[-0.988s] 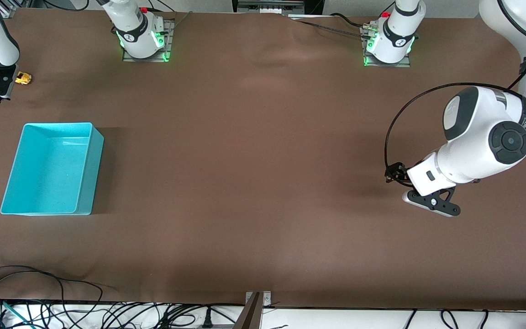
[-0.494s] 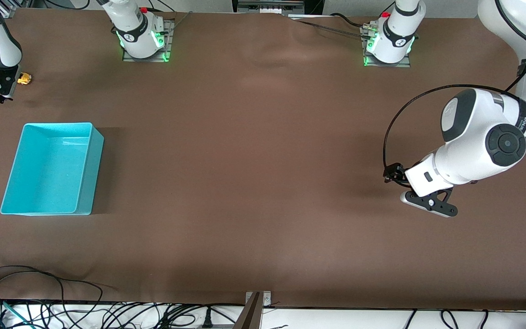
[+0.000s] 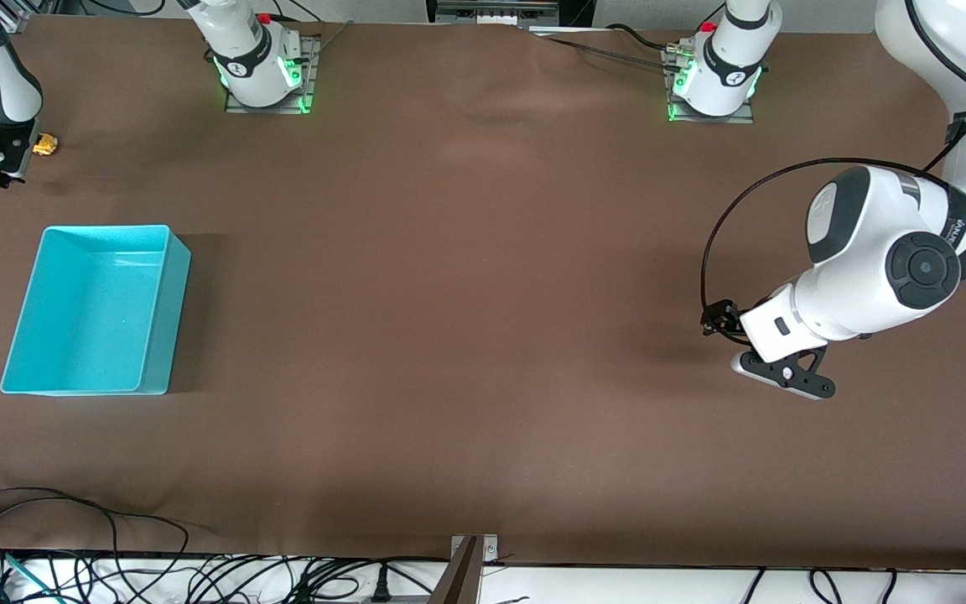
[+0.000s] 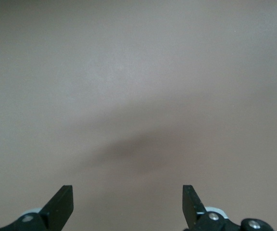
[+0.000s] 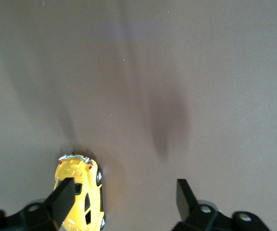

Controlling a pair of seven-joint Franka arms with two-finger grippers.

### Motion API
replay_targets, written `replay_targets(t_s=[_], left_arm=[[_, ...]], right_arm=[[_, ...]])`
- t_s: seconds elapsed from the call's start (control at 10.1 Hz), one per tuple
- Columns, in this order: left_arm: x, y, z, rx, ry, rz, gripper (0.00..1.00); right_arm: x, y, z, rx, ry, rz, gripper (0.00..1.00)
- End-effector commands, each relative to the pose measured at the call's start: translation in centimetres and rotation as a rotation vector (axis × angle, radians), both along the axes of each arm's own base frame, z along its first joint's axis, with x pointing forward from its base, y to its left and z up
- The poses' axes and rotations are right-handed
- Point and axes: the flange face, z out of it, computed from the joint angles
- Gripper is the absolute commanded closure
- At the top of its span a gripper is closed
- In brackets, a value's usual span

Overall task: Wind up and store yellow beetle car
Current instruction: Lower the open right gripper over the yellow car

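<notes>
Right gripper point(image 5: 121, 195) released, low over table point(image 3: 466, 277) at right arm's end; yellow beetle car point(image 5: 81, 192) on table at one fingertip, ungrasped, twelve o'clock from teal bin point(image 3: 156, 310). Left gripper point(image 4: 127, 202) released, waiting.

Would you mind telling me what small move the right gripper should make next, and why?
Probably a short sideways shift to centre the right gripper over the yellow beetle car. The car sits on the table under one of its open fingers, not between them, so closing now would likely miss it. The left gripper waits, open, over bare table.
</notes>
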Motion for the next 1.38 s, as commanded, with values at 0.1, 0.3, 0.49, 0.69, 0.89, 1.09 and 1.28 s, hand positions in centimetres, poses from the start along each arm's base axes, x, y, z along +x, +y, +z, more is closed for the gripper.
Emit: replay_targets(t_s=[0.1, 0.3, 0.49, 0.69, 0.89, 1.09, 1.28], left_arm=[[0.3, -0.1, 0.2, 0.016, -0.005, -0.006, 0.0], [0.3, -0.2, 0.3, 0.014, -0.006, -0.008, 0.0], [0.3, -0.3, 0.3, 0.014, -0.006, -0.01, 0.0], [0.3, -0.4, 0.3, 0.014, -0.006, -0.011, 0.0], [0.3, -0.4, 0.3, 0.014, -0.006, -0.01, 0.0], [0.3, -0.4, 0.3, 0.014, -0.006, -0.01, 0.0], [0.2, -0.4, 0.2, 0.014, -0.005, -0.01, 0.0]], right_arm=[[-0.7, -0.2, -0.5, -0.001, 0.006, 0.046, 0.74], [-0.8, -0.2, -0.5, 0.0, 0.012, 0.051, 1.0], [-0.8, -0.2, -0.3, -0.001, 0.014, 0.046, 1.0], [-0.9, -0.2, 0.1, 0.004, 0.029, 0.038, 1.0], [-0.6, -0.2, 1.3, 0.006, 0.046, 0.062, 1.0], [-0.1, -0.3, 2.5, -0.006, 0.035, 0.091, 0.05], [-0.2, -0.7, 3.0, 0.005, 0.06, 0.115, 0.0]])
